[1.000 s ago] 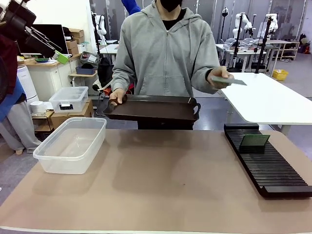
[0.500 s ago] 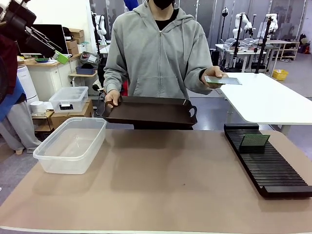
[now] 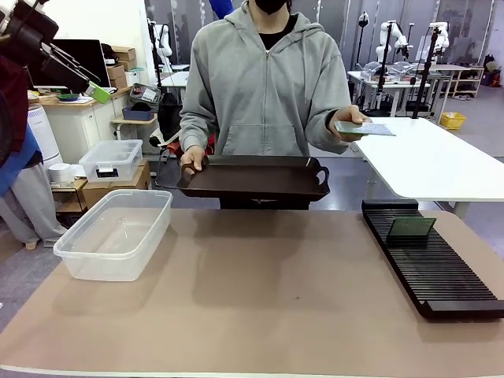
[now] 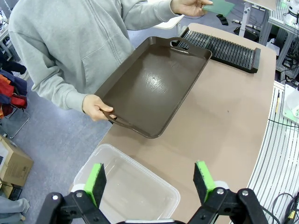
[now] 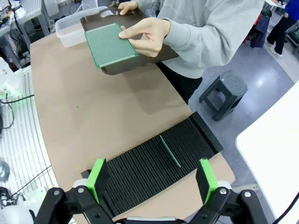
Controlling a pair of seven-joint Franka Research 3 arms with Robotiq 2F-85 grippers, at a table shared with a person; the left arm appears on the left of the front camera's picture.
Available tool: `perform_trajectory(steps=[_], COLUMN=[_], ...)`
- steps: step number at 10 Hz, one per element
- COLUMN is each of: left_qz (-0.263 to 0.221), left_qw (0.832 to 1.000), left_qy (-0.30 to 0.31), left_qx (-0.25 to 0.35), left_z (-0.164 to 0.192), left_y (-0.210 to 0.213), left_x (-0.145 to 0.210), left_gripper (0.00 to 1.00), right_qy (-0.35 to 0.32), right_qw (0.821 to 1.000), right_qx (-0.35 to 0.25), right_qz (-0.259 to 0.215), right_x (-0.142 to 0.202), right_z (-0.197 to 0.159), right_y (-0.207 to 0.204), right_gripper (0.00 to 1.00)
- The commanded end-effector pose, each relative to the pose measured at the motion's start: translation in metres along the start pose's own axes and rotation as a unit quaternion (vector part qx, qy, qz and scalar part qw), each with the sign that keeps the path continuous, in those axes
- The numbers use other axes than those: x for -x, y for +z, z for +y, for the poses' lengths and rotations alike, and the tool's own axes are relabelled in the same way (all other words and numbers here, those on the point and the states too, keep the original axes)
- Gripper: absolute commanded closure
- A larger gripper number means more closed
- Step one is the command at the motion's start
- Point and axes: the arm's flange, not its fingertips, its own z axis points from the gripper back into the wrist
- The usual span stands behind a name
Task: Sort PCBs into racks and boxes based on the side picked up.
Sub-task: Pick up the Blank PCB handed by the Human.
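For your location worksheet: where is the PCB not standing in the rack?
In the front view, the PCB lies flat in the person's hand, right of the tray.

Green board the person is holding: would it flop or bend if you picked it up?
Probably stiff: the green board sticks out flat though pinched at one edge only. Likely light, since the person's fingers hold it easily. It looks thin, so maybe breakable.
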Motion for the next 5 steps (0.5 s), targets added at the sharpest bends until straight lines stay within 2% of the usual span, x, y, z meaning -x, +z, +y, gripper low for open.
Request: perform_trajectory(steps=[1,3,5], left_qz=[0.0,0.0,0.0], left_qw=[1.0,1.0,1.0], left_qy=[-0.002,-0.002,-0.002], left_qx=[0.004,0.004,0.004], left_z=[-0.001,-0.001,-0.001], left_y=[0.001,0.001,0.001], left_x=[0.001,0.001,0.001], left_gripper=[0.0,0.0,0.0], right_qy=[-0.071,-0.151,-0.237], right_qw=[0.995,0.977,0.949], right_qx=[-0.064,-0.148,-0.206], right_qz=[-0.008,-0.001,-0.028], right_x=[-0.014,-0.025,-0.028], right_z=[-0.018,-0.043,-0.069], right_y=[-0.021,-0.038,-0.066], right_gripper=[0.0,0.0,0.0])
